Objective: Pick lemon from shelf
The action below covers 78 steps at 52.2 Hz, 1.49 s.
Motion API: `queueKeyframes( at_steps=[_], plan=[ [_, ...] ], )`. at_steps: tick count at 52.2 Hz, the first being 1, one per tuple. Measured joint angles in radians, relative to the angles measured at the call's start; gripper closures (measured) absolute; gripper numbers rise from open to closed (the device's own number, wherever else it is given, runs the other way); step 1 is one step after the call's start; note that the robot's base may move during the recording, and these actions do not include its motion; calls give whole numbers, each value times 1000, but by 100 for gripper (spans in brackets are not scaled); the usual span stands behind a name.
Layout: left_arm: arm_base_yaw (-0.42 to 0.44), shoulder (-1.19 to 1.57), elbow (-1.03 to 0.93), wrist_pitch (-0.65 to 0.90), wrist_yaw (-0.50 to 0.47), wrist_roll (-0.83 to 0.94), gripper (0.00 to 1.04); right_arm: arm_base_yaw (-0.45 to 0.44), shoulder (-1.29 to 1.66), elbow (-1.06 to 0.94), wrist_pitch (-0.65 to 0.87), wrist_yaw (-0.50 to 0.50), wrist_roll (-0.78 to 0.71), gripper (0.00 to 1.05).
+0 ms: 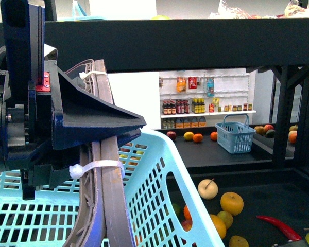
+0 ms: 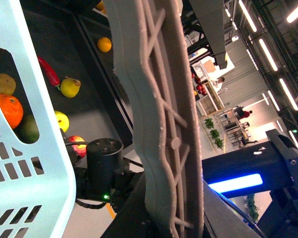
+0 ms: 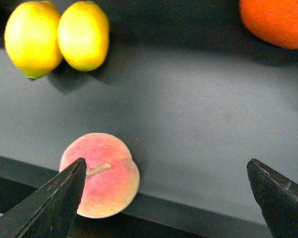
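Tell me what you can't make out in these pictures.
- Right gripper: right wrist view shows only fingertips; front view misses it.
- Orange: right wrist view, cut off by the picture edge.
- Bottle labels on the far wall shelves: front view, too small.

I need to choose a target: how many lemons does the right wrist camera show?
2. One lemon touches the second lemon, side by side on the shelf deck, apart from the peach. More may lie outside this view.
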<state>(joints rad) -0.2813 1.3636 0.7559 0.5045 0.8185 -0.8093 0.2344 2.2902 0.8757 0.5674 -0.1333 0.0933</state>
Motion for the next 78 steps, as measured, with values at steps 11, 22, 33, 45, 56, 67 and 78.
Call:
queueKeyframes(
  at_steps=[11, 22, 33, 45, 56, 67, 78],
  plan=[
    [0, 0, 0, 0, 0, 0, 95, 33, 72, 76, 24, -59, 20, 7],
    [0, 0, 0, 0, -2, 0, 95, 69, 145, 146, 35, -72, 12, 7],
    [0, 0, 0, 0, -1, 0, 95, 144, 238, 241, 69, -74, -12, 7],
    [0, 0, 0, 0, -2, 0, 95, 183, 338, 337, 76, -13, -20, 7],
    [0, 0, 0, 0, 0, 0, 95, 193, 410, 385, 119, 45, -61, 7],
    [0, 0, 0, 0, -1, 1, 95, 197, 446, 427, 119, 48, -91, 7],
    [0, 0, 0, 0, 0, 0, 95, 201, 498, 476, 136, 59, -118, 7]
  ],
)
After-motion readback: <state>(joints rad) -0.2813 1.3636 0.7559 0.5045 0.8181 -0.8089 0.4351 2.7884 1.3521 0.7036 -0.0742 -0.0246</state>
